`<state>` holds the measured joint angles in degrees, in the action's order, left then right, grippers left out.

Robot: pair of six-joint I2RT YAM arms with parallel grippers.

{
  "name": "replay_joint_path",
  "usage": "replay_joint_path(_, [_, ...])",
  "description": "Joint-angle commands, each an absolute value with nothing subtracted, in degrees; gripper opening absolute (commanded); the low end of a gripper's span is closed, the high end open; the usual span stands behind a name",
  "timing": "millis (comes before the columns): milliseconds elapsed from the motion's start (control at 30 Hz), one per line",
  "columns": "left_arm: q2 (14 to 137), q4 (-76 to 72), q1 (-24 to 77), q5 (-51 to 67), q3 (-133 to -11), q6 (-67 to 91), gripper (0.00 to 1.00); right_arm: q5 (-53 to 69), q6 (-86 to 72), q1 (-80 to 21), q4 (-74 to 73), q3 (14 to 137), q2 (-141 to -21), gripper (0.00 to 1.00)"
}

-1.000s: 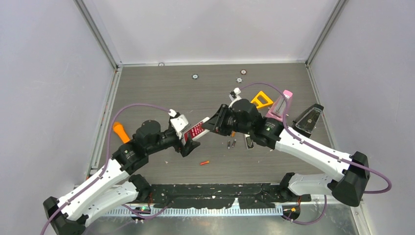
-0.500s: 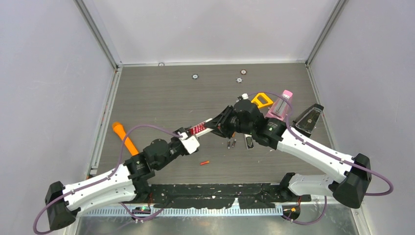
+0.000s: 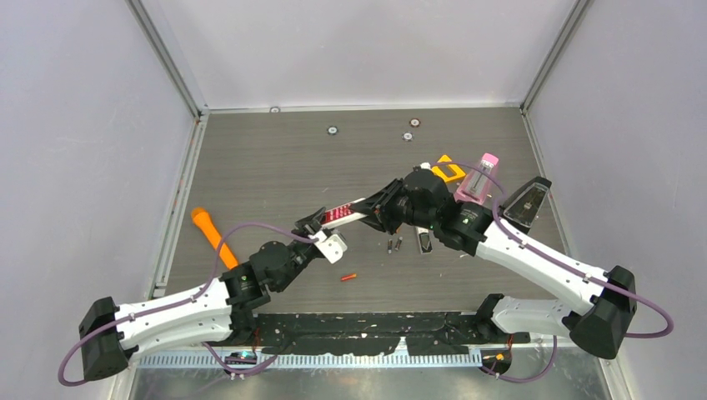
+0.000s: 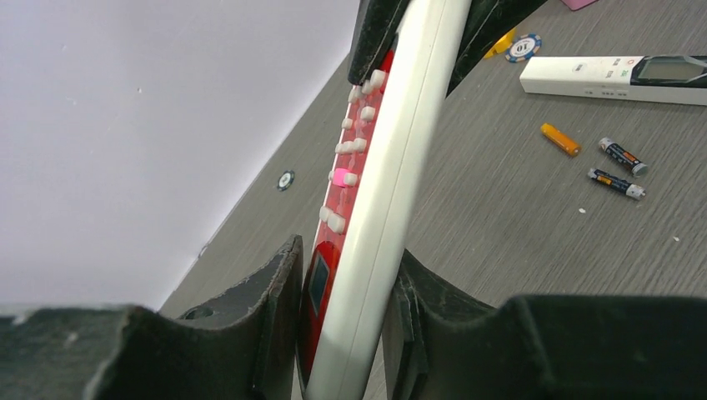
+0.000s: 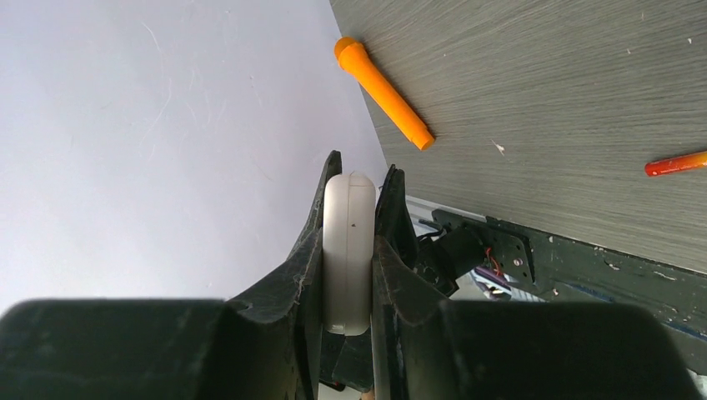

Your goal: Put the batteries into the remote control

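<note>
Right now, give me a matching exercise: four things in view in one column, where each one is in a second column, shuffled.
1 red remote
2 orange stick
3 orange-red battery
4 white remote

A lying by the table left edge
B held up off the table
C lying alone toward the near edge
D lying flat near two dark batteries

Pairs: 1-B, 2-A, 3-C, 4-D

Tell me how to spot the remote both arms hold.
Look above the middle of the table. The remote bridges the left gripper and right gripper, off the surface. Its red button face sets it apart from the white remote lying flat.
</note>
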<state>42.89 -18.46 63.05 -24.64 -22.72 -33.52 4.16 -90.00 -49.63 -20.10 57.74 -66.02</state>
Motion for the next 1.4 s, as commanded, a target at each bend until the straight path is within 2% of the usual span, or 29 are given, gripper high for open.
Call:
replay_joint_path(0, [41.8, -22.0, 63.1, -26.7, -24.6, -31.1, 0.00, 7.2, -91.3, -50.1, -16.9, 57.2, -65.2, 0.12])
replay_joint_path(100, [41.0, -16.1, 63.1, -25.2, -27.0, -27.4, 0.00, 8.1, -91.1, -50.0, -15.7, 56.6, -65.3, 0.32])
replay_joint_path(200, [40.7, -8.1, 63.0, -24.2, -30.5, -21.9, 0.00, 9.4, -89.3, -49.5, -14.1, 56.0, -65.2, 0.58])
replay_joint_path(333, [40.3, -0.4, 63.0, -22.0, -33.2, -16.1, 0.00, 11.3, -86.6, -48.4, -11.7, 53.7, -63.8, 0.78])
replay_joint_path(467, [39.8, 6.2, 62.8, -18.4, -35.5, -11.4, 0.00, 11.6, -82.4, -47.2, -11.2, 51.4, -60.4, 0.89])
replay_joint_path(700, [38.8, 15.8, 59.4, -3.8, -40.2, -3.7, 0.00, 13.6, -65.8, -43.2, -8.7, 50.5, -52.1, 0.95])
replay_joint_path(833, [38.5, 19.3, 57.4, 8.1, -42.7, -1.8, 0.00, 16.5, -47.4, -42.5, -11.2, 56.0, -50.1, 0.99])
replay_joint_path(1033, [39.6, 22.4, 52.3, 26.5, -47.4, -0.3, 0.00, 27.2, -19.0, -42.5, -20.4, 61.8, -50.0, 1.00])
replay_joint_path(1233, [41.8, 25.4, 50.1, 37.7, -52.6, -0.3, 0.00, 40.1, -8.6, -42.7, -25.6, 63.0, -50.3, 1.00])
replay_joint_path(1367, [44.3, 28.6, 50.0, 41.6, -55.5, -0.3, 0.00, 43.0, -6.4, -43.3, -25.9, 63.6, -50.7, 1.00])
